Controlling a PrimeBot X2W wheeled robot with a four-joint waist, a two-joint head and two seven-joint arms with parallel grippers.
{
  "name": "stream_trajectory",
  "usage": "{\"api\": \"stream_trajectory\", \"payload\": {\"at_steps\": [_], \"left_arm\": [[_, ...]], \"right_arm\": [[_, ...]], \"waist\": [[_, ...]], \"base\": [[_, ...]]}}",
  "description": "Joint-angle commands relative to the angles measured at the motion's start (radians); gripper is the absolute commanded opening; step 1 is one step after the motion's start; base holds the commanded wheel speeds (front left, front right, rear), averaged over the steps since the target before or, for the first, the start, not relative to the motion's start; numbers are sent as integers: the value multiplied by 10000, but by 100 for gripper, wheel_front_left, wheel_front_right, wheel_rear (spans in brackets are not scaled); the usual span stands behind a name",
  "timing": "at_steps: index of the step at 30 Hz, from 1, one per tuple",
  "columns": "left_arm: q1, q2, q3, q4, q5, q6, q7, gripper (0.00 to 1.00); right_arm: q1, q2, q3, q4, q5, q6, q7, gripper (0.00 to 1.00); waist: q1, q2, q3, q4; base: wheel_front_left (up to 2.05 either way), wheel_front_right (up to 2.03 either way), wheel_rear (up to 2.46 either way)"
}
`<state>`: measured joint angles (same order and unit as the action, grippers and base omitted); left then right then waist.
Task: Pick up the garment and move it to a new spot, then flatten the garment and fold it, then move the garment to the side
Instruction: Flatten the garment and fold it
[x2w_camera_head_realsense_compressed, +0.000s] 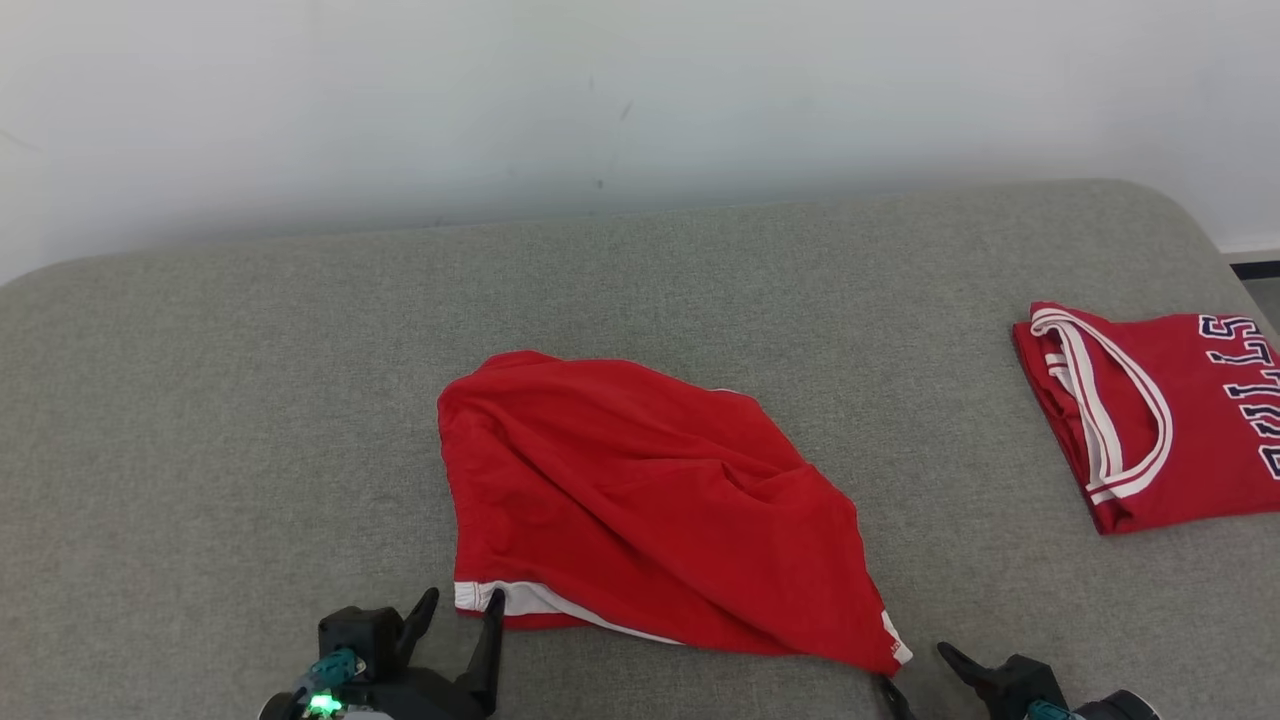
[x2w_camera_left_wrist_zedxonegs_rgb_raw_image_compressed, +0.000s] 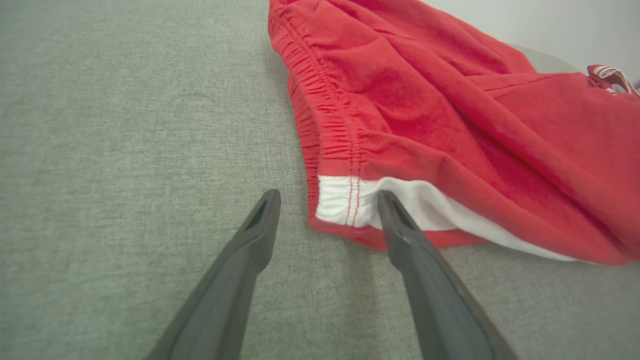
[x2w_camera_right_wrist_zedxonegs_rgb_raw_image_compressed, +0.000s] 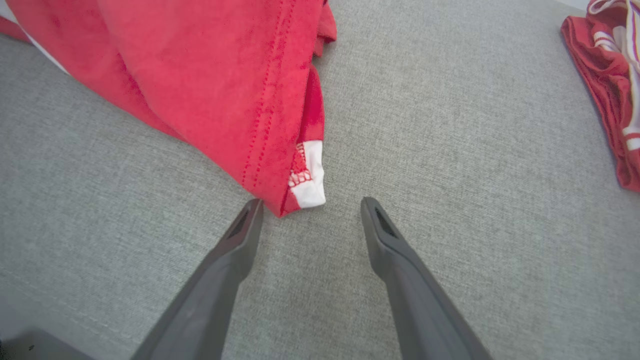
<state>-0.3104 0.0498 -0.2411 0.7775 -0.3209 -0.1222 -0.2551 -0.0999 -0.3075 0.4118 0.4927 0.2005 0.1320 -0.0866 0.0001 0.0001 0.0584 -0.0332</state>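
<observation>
The garment (x2w_camera_head_realsense_compressed: 640, 500) is a pair of red shorts with white trim, lying rumpled in the middle of the grey cushioned surface. My left gripper (x2w_camera_head_realsense_compressed: 462, 602) stands open at its near left corner; the left wrist view has the white-trimmed corner (x2w_camera_left_wrist_zedxonegs_rgb_raw_image_compressed: 350, 202) between the two fingers, close to the right one. At the near right corner my right gripper (x2w_camera_head_realsense_compressed: 912, 665) is open too. In the right wrist view the garment's white-tipped corner (x2w_camera_right_wrist_zedxonegs_rgb_raw_image_compressed: 307, 187) lies just beyond the fingertips (x2w_camera_right_wrist_zedxonegs_rgb_raw_image_compressed: 250, 212). Neither gripper holds anything.
A folded red jersey (x2w_camera_head_realsense_compressed: 1150, 420) with white trim and dark lettering lies at the right edge of the surface, also seen as the jersey (x2w_camera_right_wrist_zedxonegs_rgb_raw_image_compressed: 610, 95) in the right wrist view. A pale wall (x2w_camera_head_realsense_compressed: 600, 100) runs behind. Bare grey fabric (x2w_camera_head_realsense_compressed: 200, 420) spreads to the left.
</observation>
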Motion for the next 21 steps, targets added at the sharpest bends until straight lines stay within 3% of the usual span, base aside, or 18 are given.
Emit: {"api": "stream_trajectory", "payload": {"at_steps": [1, 11, 20, 21], "left_arm": [[-159, 15, -31, 57, -149, -6, -37, 100], [-409, 35, -215, 326, -222, -60, -88, 100], [-540, 33, -280, 422, -355, -78, -106, 100], [-543, 32, -308, 439, -381, -80, -108, 94]], "right_arm": [[60, -94, 78, -25, -9, -32, 33, 100], [-612, -203, 839, 401, -126, -32, 43, 100], [-1012, 88, 390, 929, -575, -32, -471, 100], [-1027, 107, 418, 947, -577, -32, -481, 100]], "waist": [[-1, -1, 21, -21], [-1, -1, 179, 41], [-1, -1, 255, 128], [-1, -1, 261, 124]], "base": [[0, 0, 0], [0, 0, 0], [0, 0, 0], [0, 0, 0]]}}
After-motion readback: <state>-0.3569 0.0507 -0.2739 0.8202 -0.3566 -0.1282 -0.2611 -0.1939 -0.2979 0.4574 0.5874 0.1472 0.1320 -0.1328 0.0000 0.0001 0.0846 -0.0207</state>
